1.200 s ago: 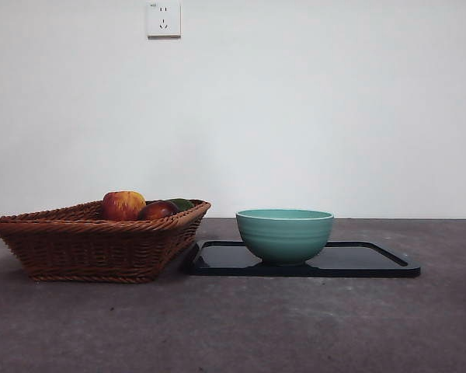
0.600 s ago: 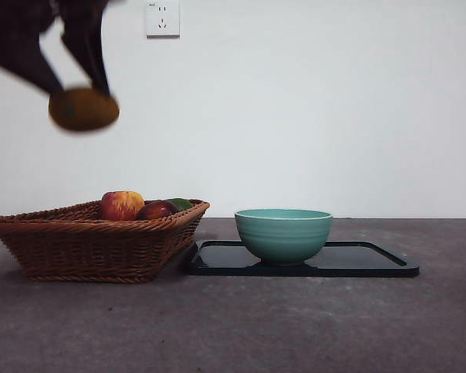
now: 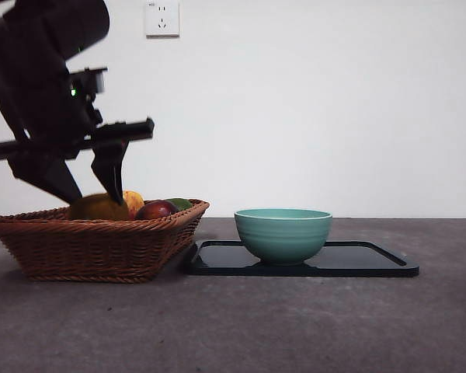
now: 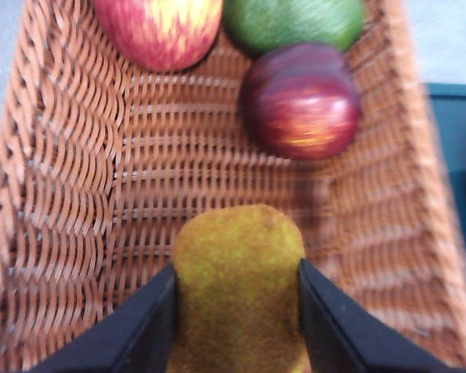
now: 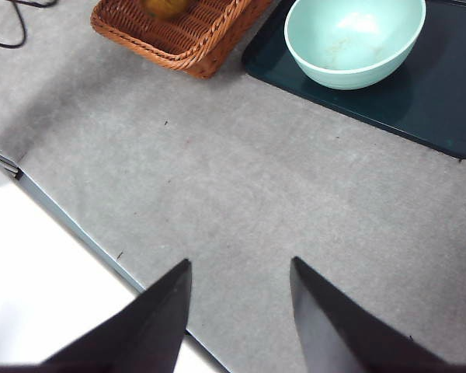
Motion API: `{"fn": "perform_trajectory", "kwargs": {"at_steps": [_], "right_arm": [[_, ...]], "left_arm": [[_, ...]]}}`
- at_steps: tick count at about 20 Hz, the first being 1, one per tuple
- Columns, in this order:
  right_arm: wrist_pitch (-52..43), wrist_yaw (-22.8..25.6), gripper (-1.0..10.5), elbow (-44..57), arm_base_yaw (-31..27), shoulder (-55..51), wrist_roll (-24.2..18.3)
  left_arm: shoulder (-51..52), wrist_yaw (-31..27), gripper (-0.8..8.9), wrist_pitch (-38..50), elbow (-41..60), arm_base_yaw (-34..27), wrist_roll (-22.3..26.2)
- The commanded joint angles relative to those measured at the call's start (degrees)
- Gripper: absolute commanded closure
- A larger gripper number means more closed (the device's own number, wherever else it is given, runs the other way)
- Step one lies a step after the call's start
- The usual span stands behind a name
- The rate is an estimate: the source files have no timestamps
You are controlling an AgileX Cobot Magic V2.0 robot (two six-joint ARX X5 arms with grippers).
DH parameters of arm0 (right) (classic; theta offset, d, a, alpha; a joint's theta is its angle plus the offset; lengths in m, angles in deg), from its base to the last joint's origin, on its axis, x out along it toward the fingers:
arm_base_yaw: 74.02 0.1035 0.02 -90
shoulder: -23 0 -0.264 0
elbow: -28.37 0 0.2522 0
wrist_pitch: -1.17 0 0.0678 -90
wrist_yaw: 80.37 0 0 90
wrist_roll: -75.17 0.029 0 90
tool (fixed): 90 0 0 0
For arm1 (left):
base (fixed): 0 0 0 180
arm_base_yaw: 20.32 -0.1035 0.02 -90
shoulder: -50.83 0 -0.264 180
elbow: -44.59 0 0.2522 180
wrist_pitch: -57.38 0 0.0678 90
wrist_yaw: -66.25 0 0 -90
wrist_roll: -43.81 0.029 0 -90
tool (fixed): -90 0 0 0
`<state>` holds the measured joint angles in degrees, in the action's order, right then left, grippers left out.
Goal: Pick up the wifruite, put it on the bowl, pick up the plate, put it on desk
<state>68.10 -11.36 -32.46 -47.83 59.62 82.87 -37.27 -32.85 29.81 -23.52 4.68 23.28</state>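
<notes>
Since half a second earlier, I saw my left gripper (image 4: 237, 291) drop from high up into the basket (image 3: 93, 241), fingers (image 4: 144, 326) clamped on the wifruite (image 4: 239, 280); right fingers (image 5: 151, 326) hung apart over the counter (image 5: 295, 202).

The left gripper (image 4: 237, 311) and the right gripper (image 5: 241, 311) each bear two smooth, matte black tapered jaws, and the bulky black arm in the front view carries a small green light.

Wifruite (image 4: 238, 287) now down in basket (image 4: 78, 217)
</notes>
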Motion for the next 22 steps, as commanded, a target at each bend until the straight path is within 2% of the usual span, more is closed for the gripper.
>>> {"fn": "perform_trajectory", "kwargs": {"at_steps": [1, 6, 9, 10, 17, 22], "right_arm": [[-0.4, 0.0, 7.4, -0.5, 0.3, 0.3, -0.7], [-0.4, 0.0, 7.4, -0.5, 0.3, 0.3, -0.7], [-0.4, 0.0, 7.4, -0.5, 0.3, 0.3, -0.7], [-0.4, 0.0, 7.4, -0.5, 0.3, 0.3, -0.7], [-0.4, 0.0, 7.4, -0.5, 0.3, 0.3, -0.6], [-0.4, 0.0, 7.4, -0.5, 0.3, 0.3, -0.6]], "left_arm": [[-2.6, -0.4, 6.67, 1.2, -0.5, -0.2, 0.8], [-4.1, -0.3, 6.49, 1.5, -0.5, -0.2, 1.9], [-4.1, -0.3, 4.96, 1.3, -0.5, -0.2, 1.9], [-4.1, -0.3, 4.71, 1.2, -0.5, -0.2, 1.9], [-2.6, -0.3, 4.68, 0.2, -0.6, -0.2, 1.9], [3.8, 0.7, 4.68, -0.8, -0.6, -0.2, 2.1]]}}
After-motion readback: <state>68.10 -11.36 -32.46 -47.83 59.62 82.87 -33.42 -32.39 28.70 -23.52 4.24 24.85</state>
